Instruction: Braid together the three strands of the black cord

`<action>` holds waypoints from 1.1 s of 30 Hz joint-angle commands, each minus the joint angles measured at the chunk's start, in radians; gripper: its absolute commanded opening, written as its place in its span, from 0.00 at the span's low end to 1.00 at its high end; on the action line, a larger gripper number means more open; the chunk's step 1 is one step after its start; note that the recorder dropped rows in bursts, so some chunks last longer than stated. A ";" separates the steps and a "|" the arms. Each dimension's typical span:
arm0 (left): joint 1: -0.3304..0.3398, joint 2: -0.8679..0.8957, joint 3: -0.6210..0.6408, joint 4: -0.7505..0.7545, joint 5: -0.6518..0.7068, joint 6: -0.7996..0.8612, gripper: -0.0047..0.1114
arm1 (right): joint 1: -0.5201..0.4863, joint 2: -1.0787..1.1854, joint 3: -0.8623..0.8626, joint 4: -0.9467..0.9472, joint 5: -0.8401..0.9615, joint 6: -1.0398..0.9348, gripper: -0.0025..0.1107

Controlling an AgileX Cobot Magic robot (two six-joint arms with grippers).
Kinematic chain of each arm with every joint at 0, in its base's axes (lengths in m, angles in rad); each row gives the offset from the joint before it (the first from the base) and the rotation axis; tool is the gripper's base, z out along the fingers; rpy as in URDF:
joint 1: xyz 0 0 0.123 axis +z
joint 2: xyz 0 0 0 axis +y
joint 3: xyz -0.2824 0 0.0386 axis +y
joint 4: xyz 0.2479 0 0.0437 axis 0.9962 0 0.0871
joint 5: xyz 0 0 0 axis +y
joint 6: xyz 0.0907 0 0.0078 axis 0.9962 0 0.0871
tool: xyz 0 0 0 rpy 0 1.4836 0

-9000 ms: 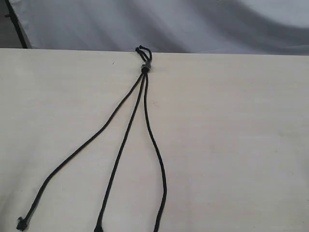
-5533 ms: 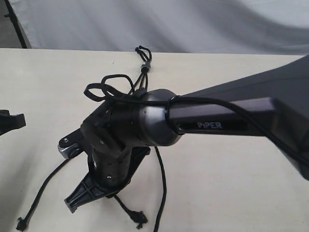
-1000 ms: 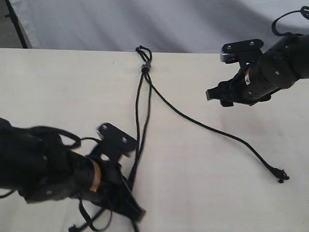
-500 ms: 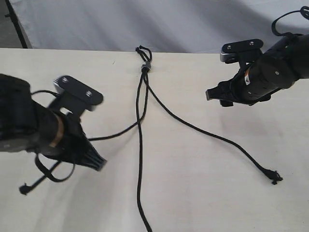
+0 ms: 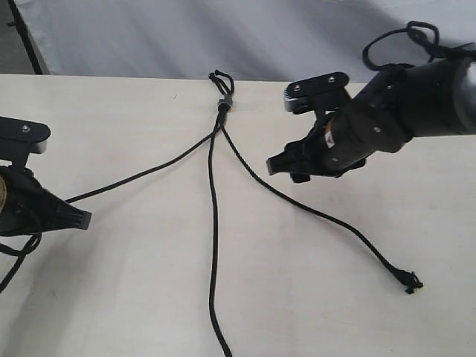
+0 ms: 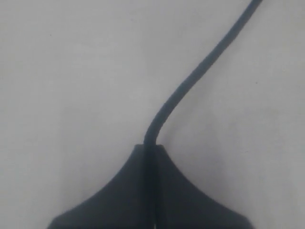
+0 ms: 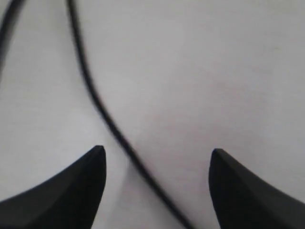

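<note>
— What's over the desk (image 5: 126, 297)?
— Right fingers (image 7: 76, 191) spread above the right strand (image 5: 312, 212); left fingers (image 6: 121, 193) pinching the left strand (image 5: 141, 175).
— And the black cord (image 5: 224, 103)?
— Lying flat but for the raised left strand, band at the far edge, three strands (image 5: 212, 223) fanned apart.

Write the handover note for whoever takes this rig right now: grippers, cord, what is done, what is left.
Left gripper: shut on the left strand, drawn out to the left.
Right gripper: open, empty, above the right strand, which passes between its fingertips in the wrist view.
Middle strand lies loose, running to the near edge of the table. The grey band sits at the far edge.
Done: strands fanned apart, and no plaited length shows. Any crossing just under the band is too small to tell.
Left: practically the whole braid.
</note>
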 commanded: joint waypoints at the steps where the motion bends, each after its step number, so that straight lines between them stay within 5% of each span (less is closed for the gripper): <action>1: 0.012 -0.007 0.021 0.003 -0.080 -0.008 0.04 | 0.136 -0.006 -0.036 0.135 0.092 -0.041 0.55; 11: 0.012 0.068 0.021 0.003 -0.114 -0.008 0.04 | 0.463 0.072 -0.056 0.225 0.190 -0.124 0.55; 20: 0.012 0.123 0.021 0.001 -0.116 -0.010 0.04 | 0.486 0.176 -0.056 0.250 0.211 -0.063 0.53; 27: 0.012 0.126 0.021 0.001 -0.114 -0.010 0.04 | 0.497 0.164 -0.056 0.246 0.246 -0.085 0.02; 33: 0.012 0.126 0.021 0.001 -0.103 -0.010 0.04 | 0.488 0.013 -0.056 0.024 0.411 -0.065 0.03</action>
